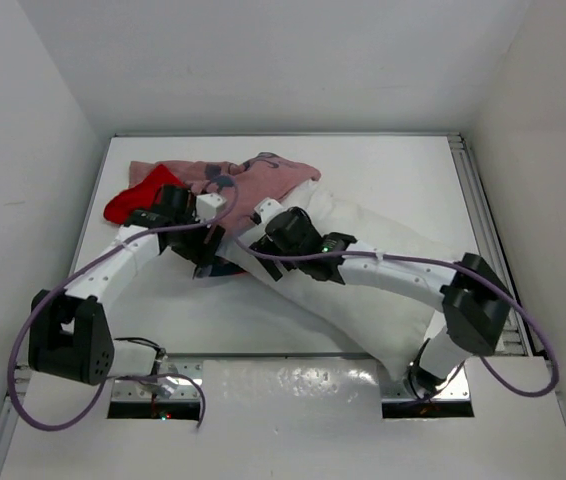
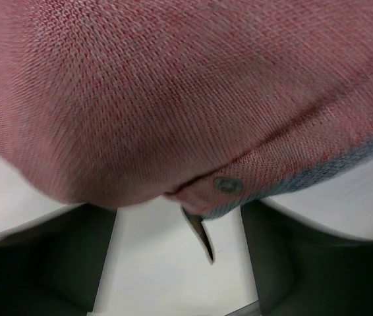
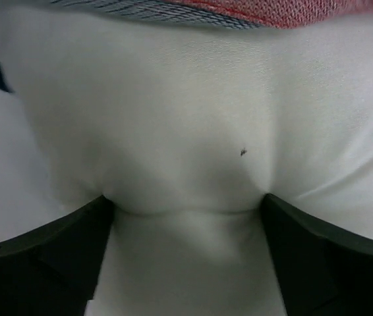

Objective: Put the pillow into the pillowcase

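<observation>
Both claws at the pillowcase mouth, mid-worktop.

Pillow (image 1: 383, 270) lies diagonally across the right half of the worktop (image 1: 263, 320), its far end under the pillowcase (image 1: 253, 180) bunched at the back. Right claw (image 3: 186, 217) stands wide, a fold of pillow between its jaws. Left claw (image 2: 180, 257) is spread beneath the pillowcase hem; no clear grip.

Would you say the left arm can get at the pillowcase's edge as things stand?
Probably yes. The left claw is already right at the pillowcase: its hemmed edge hangs just in front of the wide-set jaws, with nothing between. The pillow lies to the right, under the right arm, not in the way.
</observation>
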You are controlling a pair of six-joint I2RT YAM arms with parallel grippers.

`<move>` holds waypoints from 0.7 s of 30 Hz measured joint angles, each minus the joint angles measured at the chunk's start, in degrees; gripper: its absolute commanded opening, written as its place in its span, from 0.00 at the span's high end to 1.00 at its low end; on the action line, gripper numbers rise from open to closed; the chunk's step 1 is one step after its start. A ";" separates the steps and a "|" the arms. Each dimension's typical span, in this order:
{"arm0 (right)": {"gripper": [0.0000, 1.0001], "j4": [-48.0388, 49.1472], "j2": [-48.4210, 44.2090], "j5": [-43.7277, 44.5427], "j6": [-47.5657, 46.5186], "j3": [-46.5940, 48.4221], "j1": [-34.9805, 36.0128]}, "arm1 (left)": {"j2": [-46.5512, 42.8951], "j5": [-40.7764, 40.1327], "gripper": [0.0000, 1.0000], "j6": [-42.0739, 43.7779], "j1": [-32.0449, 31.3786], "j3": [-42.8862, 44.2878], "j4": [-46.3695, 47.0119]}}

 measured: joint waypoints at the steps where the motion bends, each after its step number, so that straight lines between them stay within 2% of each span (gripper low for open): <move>1: 0.34 -0.31 1.44 0.37 0.52 0.70 -0.31 | 1.05 0.00 0.64 -0.83 -0.13 -0.59 1.29; 2: 0.87 -0.92 3.06 0.59 1.14 1.92 -0.74 | 2.34 0.07 0.90 -1.20 -0.22 -0.87 2.08; 3: 1.00 -1.55 5.27 0.50 3.13 3.67 -1.53 | 3.67 0.31 1.00 -1.49 -0.31 -0.87 2.49; 7: 1.00 -1.44 8.00 -3.67 7.15 5.90 -4.55 | 5.73 1.07 1.00 -2.19 -0.44 0.17 2.45; 12: 1.00 -0.15 7.41 -14.32 15.02 8.07 -11.34 | 4.13 1.49 1.00 -1.22 -2.27 9.09 -1.90; 16: 1.00 5.92 6.54 -20.33 25.53 9.38 -19.19 | 2.80 2.47 1.00 2.03 -8.11 20.33 -5.79; 19: 1.00 8.98 6.03 -19.50 33.92 11.04 -23.30 | 2.49 3.74 1.00 3.76 -13.88 24.79 -6.47; 21: 1.00 9.07 6.03 -16.79 38.42 12.76 -23.67 | 2.51 5.62 1.00 4.70 -16.76 25.22 -7.32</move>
